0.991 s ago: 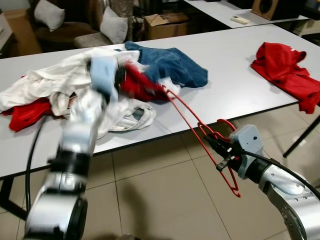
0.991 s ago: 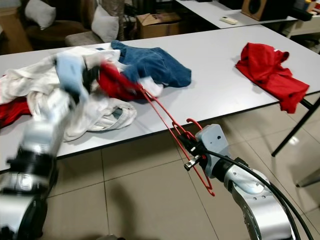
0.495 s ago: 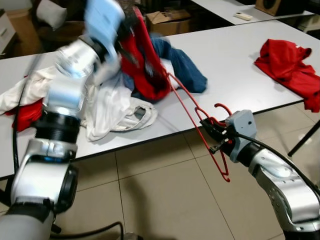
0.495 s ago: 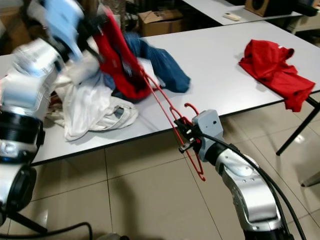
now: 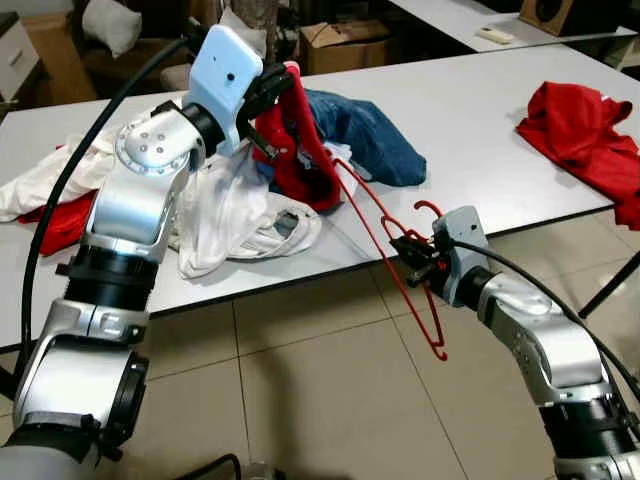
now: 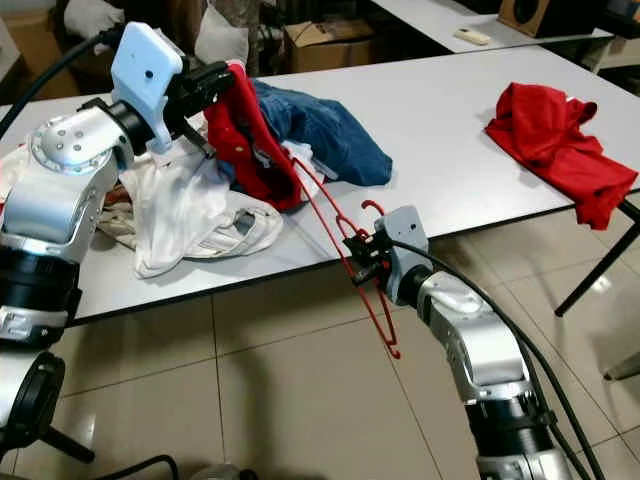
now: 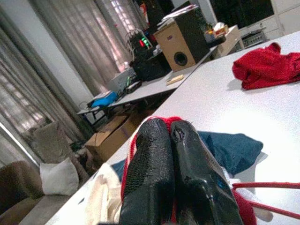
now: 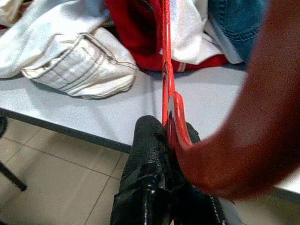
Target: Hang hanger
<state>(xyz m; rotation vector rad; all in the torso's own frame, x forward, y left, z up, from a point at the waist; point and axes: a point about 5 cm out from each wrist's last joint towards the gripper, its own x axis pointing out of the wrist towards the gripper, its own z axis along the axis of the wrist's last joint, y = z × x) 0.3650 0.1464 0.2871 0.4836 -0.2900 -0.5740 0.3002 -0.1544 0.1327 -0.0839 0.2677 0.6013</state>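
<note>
My left gripper (image 5: 268,92) is raised over the white table (image 5: 480,130), shut on the top of a red garment (image 5: 298,150) that hangs from it. In the left wrist view its fingers (image 7: 154,154) press together with red cloth between them. My right gripper (image 5: 418,258) sits just off the table's front edge, shut on a red wire hanger (image 8: 165,56) near its hook. One end of the hanger reaches up into the hanging garment; the other end (image 5: 432,335) points down over the floor.
Blue jeans (image 5: 365,135) and a heap of white clothes (image 5: 235,215) lie under and beside the lifted garment. Another red garment (image 5: 585,135) lies at the table's right end, above a black table leg (image 5: 605,280). A cardboard box (image 5: 345,45) stands behind the table.
My left gripper has lifted the red garment up off the pile. My right gripper has brought the hanger closer to the table edge, still holding it.
</note>
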